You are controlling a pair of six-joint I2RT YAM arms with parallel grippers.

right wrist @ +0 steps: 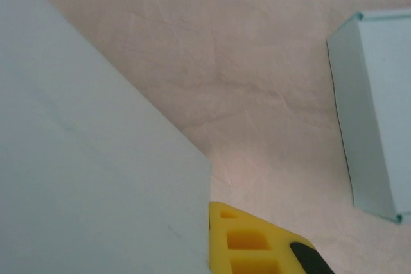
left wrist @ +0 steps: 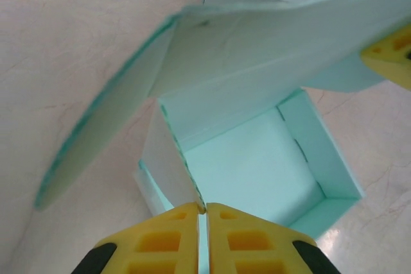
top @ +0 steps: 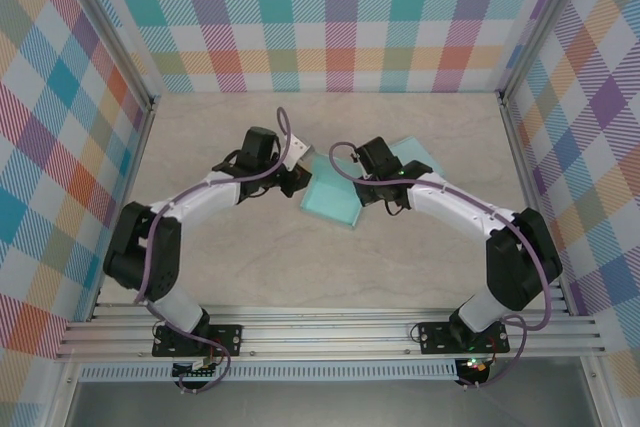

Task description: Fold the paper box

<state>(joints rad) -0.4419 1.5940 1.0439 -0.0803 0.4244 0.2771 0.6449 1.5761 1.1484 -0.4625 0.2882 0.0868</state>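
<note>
Two hands flank the box (top: 332, 197) at frame centre: left hand (left wrist: 201, 210) pinched shut on its near wall (left wrist: 164, 168), right hand (top: 383, 197) closed on the raised flap (left wrist: 270, 43) stretching toward upper right.

table (top: 250, 267): pale and marbled, closed in by plaid walls (top: 340, 17)
paper box (top: 333, 202): light teal, near the table's centre
left claw (top: 297, 179): at the box's 10 o'clock edge, touching it
right claw (top: 372, 194): at the box's 3 o'clock edge
second teal piece (top: 420, 159): at 2 o'clock from the box, partly under the right arm
arms: white, bases at 6 o'clock on a metal rail (top: 330, 332), bent in toward each other
</note>
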